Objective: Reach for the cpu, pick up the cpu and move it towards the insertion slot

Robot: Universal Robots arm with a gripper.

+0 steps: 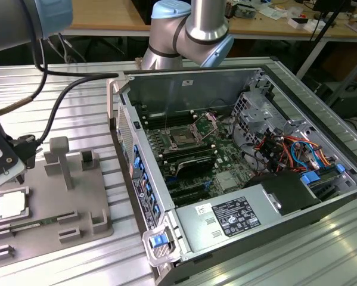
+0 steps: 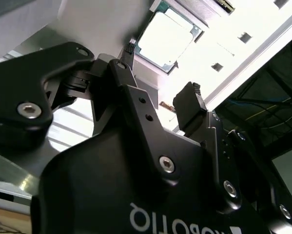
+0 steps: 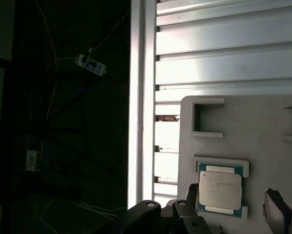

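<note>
Ribbed aluminium bench, exterior view: cpu (image 1: pixel 12 204) on grey fixture plate (image 1: pixel 77 202), lower left; gripper (image 1: pixel 5 170) just above it; insertion slot (image 1: pixel 184 136) mid-frame, well apart. Second wrist view: fingers (image 2: pixel 194 100) partly open, holding nothing. First wrist view: fingers either side of cpu, apparently not touching. I judge reach nearly done; pickup and transfer outstanding.

Robotics lab or workshop: industrial arm (image 1: pixel 202 24) over slotted aluminium tabletop (image 1: pixel 285 256), opened computer case (image 1: pixel 184 83), cluttered wooden tabletop (image 1: pixel 101 15) behind.
</note>
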